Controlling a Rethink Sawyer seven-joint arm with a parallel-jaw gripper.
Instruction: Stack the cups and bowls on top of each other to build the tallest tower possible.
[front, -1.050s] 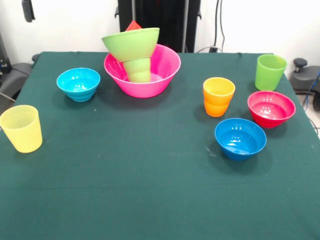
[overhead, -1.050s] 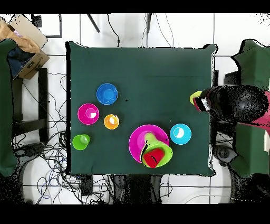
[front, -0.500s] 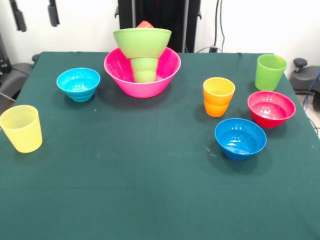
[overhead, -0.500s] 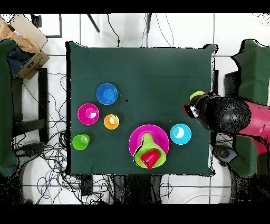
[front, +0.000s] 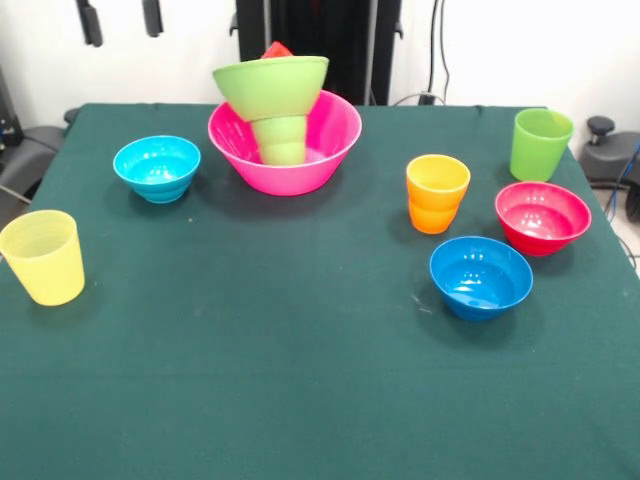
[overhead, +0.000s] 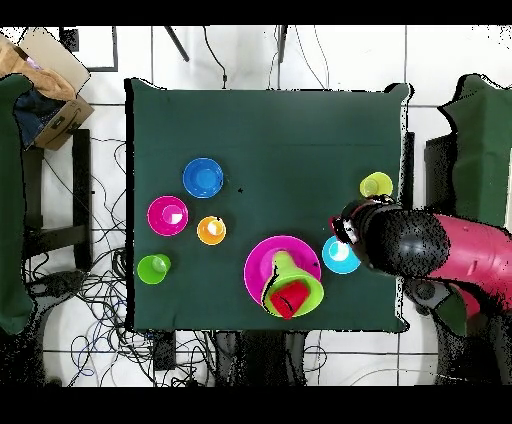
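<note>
I see dark green cloth table (front: 300, 380), white wall; glossy round plastic tower (front: 283, 120) leaning; gripper (front: 120, 20) fingers apart, empty.

Dark green cloth (front: 300, 400) covers whole tabletop, faint creases; white wall (front: 520, 45) behind, black cables (front: 437, 50) hanging down it; pale tiled floor (overhead: 230, 55) with dark grout lines around table; tangled cables (overhead: 95, 285) on floor beside one table edge; cardboard box (overhead: 48, 65) off one corner; green-draped furniture (overhead: 12, 200) flanking two opposite edges; even, soft light.
</note>
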